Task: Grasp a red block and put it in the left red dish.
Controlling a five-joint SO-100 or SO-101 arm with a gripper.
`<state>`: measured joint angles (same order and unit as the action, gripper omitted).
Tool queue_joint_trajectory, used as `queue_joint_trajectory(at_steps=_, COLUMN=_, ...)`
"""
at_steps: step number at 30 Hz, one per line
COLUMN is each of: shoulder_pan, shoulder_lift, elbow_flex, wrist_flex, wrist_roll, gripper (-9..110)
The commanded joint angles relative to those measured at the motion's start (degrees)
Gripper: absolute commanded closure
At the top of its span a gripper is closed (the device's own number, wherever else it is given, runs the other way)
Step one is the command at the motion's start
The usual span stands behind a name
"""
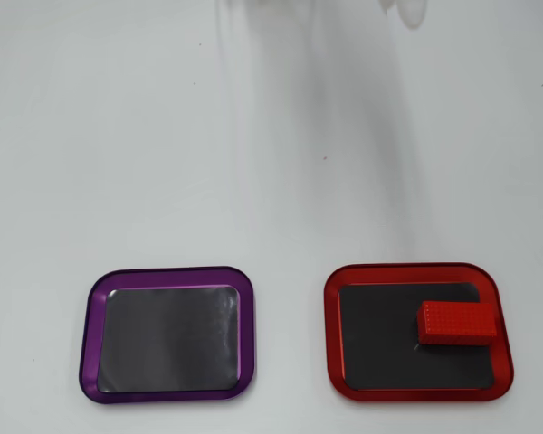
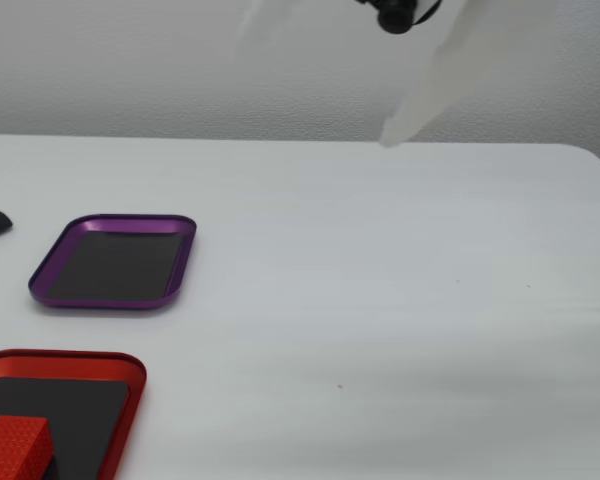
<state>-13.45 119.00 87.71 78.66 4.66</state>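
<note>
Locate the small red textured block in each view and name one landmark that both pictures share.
Overhead view: the small bright red textured block lies in the right part of the glossy red-rimmed tray, lower right of the picture.
Fixed view: the block sits at the bottom left corner, cut by the edge, in the same tray.
Shared landmark: the empty purple-rimmed tray next to the red one.
</note>
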Motion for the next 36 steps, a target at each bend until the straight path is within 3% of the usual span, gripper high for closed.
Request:
queue_joint_trajectory(at_steps=1, shoulder_pan=0.2, shoulder_lift=9.5, elbow_flex=6.1, wrist_flex=0.8, wrist_roll=-0.5, gripper=73)
queue_joint_trajectory(at_steps=11, shoulder_pan=0.7, shoulder_lift=42.0, elbow_flex=37.9, wrist_flex=-1.8, wrist_roll=-0.5, gripper=73)
queue_joint_trajectory(at_steps=18, shoulder_pan=15.9, shoulder_lift=63.8, elbow_flex=55.8, wrist_flex=-12.1, wrist_roll=-0.6, gripper=73)
queue_joint_trajectory(at_steps=24, shoulder_pan=20.0, shoulder_lift=78.8, elbow_flex=70.8, wrist_flex=-12.4, wrist_roll=-4.1, gripper=73)
queue_joint_trajectory(at_steps=36, shoulder_pan=19.9, shoulder_lift=76.7, elbow_flex=87.7, wrist_flex=-12.7, wrist_roll=-3.3, gripper=73)
